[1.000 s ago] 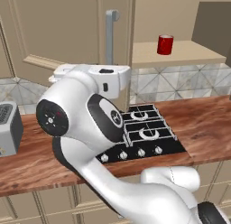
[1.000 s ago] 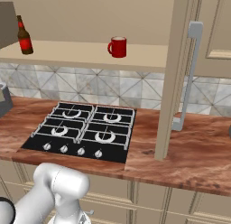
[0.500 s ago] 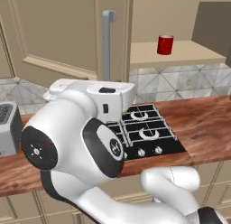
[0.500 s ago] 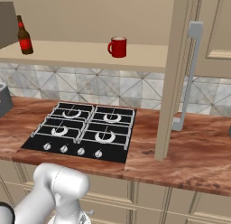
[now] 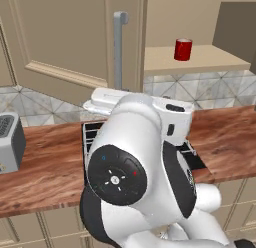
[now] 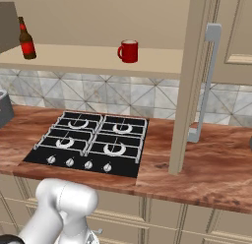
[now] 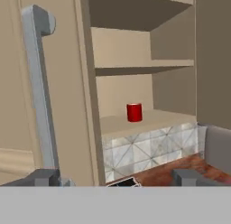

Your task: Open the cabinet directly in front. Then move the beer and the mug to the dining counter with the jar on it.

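The beige cabinet [image 5: 65, 37] stands open, its left door swung out with a silver bar handle [image 5: 119, 47]. On its lowest shelf the red mug [image 6: 129, 51] stands at the middle and the brown beer [image 6: 26, 40] at the far left. In the hand view my gripper [image 7: 117, 180] is open with nothing between its fingertips [image 7: 45, 177]. The left door's handle [image 7: 40, 92] rises just above the left fingertip, and the mug [image 7: 134, 112] sits further back on the shelf. The right door [image 6: 189, 80] stands edge-on. The dining counter and the jar are out of view.
Under the cabinet a black hob [image 6: 91, 144] is set into the wood worktop [image 6: 206, 164], backed by a tiled wall. A grey toaster [image 5: 10, 142] stands on the worktop at the left. My own arm blocks the middle of the left base view.
The jaws have spread wide and let go of the left door's handle. The arm has swung back and now looms larger in the left base view.
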### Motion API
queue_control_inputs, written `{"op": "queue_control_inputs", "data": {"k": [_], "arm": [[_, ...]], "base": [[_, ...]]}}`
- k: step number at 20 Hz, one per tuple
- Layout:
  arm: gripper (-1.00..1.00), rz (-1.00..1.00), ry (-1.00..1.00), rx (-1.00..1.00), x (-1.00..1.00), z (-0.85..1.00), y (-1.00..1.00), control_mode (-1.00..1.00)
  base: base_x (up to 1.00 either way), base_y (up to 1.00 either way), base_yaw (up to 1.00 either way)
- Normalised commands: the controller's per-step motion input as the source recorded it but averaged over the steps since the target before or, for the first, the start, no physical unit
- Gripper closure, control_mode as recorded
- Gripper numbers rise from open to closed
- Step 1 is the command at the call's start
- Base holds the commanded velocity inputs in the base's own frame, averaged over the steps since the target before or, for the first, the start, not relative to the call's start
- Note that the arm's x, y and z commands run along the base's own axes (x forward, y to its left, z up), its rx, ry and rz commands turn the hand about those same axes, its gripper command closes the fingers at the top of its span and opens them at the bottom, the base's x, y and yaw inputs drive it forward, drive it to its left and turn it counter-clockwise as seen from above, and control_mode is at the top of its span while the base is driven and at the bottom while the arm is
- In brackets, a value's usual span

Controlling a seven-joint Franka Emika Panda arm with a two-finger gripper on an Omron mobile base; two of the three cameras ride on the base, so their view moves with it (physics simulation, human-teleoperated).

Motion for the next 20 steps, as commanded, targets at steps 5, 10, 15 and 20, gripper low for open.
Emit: {"op": "queue_control_inputs", "data": {"k": [5,10,15,20], "arm": [[-1.0,0.26,0.14,0.16,0.01,0.0,-0.72,-1.0],[-1.0,0.23,0.09,0.1,0.01,0.0,-0.53,-1.0],[-1.0,0.22,0.04,0.09,0.03,0.0,-0.51,-1.0],[-1.0,0.22,0.0,0.08,0.0,0.0,-0.47,-1.0]], "base": [[0.0,0.0,0.0],[0.0,0.0,0.0],[0.0,0.0,0.0],[0.0,0.0,0.0]]}}
